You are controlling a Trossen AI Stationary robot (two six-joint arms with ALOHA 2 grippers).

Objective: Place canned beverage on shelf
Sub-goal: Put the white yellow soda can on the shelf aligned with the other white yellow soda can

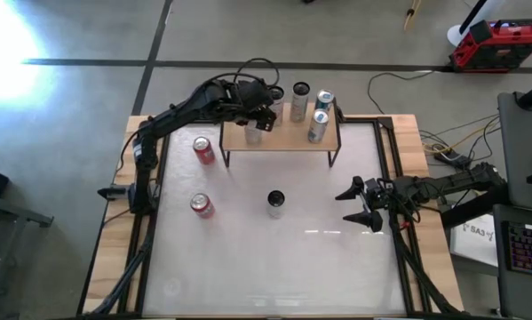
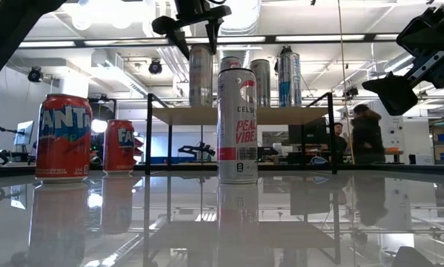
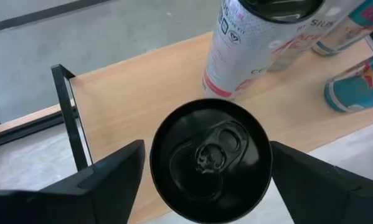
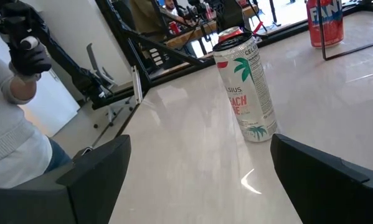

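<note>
High view, shelf (image 1: 281, 135): light tan wooden rectangle on thin black legs at the table's 12 o'clock edge, its long axis running 9 to 3 o'clock.
High view, left gripper (image 1: 253, 114): over the shelf's 9 o'clock end, above a slim can (image 1: 253, 132) that stands upright there.
High view, other shelf cans: two pale ones (image 1: 298, 100) mid-shelf and two blue-and-silver ones (image 1: 319, 124) toward the 3 o'clock end, all upright.
High view, table cans: two red cans (image 1: 203, 149) at 9 o'clock of the shelf; a tall white can (image 1: 275, 203) at the table's middle.
High view, right gripper (image 1: 365, 204): low over the table at 3 o'clock of the white can, fingers spread, nothing held.
Low view, white can (image 2: 237, 126): upright cylinder with pink lettering, on a glossy, mirror-like table (image 2: 303, 222).
Left wrist view, slim can (image 3: 211, 158): round black lid with pull-tab seen end-on, long axis vertical; the dark fingers (image 3: 105, 180) stand apart on either side, with a gap visible.
Right wrist view, white can (image 4: 244, 87): matte, palm print, upright between wide-set fingers.
</note>
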